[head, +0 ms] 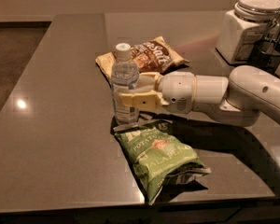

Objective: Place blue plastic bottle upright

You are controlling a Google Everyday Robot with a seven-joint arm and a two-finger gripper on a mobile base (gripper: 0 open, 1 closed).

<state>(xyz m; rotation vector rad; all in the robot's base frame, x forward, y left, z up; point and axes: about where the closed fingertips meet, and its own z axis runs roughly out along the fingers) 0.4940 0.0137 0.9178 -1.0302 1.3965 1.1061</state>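
Arm pose: the white arm (242, 94) comes in from the right edge of the view and lies nearly level, low over the desk (60, 125), with its wrist pointing left.
End effector place: the end effector (133, 89) sits near the middle of the desk, between the two chip bags, at the lower half of the bottle.
End effector state: its yellowish fingers (133, 100) are opening around the blue plastic bottle (124, 73), one crossing the front of the bottle and the other passing behind it.
Task's thing: the bottle stands upright with its white cap (123, 48) on top. Its base is at desk level just beside the top edge of the green bag; whether it rests fully on the surface cannot be told.
Near side: the green chip bag (161, 160) lies flat just below the end effector, reaching toward the desk's front edge.
Far side: the brown chip bag (147, 56) lies flat just behind the bottle.
Open room: bare desk spreads to the left of the bottle, out to the left edge and the floor beyond.
Right rear: a white lidded jar (247, 29) stands near the far right corner, well apart from the bottle.
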